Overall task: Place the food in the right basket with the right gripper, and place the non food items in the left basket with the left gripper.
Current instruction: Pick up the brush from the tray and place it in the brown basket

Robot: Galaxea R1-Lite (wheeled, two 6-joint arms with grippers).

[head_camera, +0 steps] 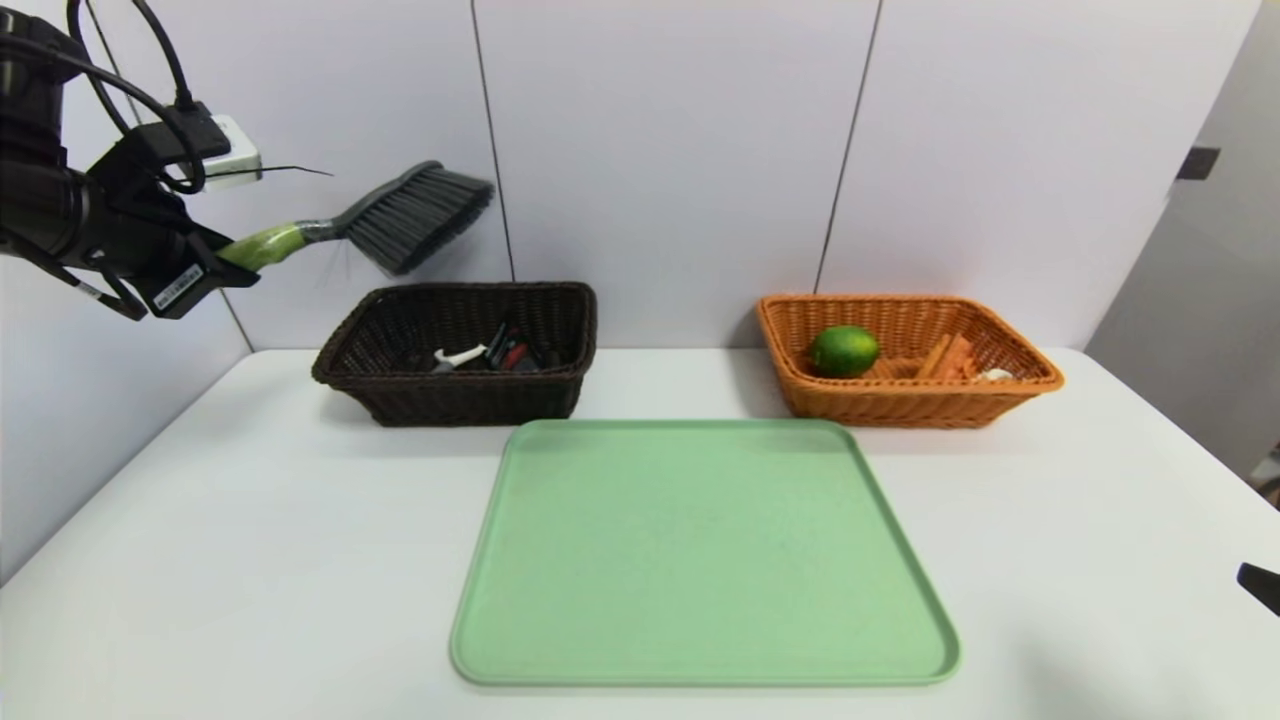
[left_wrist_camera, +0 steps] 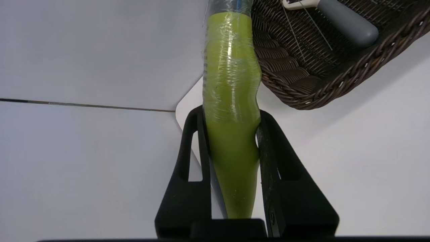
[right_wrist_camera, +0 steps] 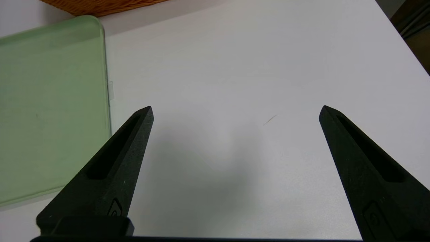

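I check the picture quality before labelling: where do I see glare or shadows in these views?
Left wrist view: glare streaks on the plastic wrap around the brush handle, which the left gripper clamps. Right wrist view: a soft shadow on the table between the open right gripper's fingers. Head view: shadows under both baskets.

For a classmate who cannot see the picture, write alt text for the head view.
The left gripper holds a brush by its green handle, up in the air beside the dark basket. An orange basket holds a lime, and a green tray lies bare on the white table.
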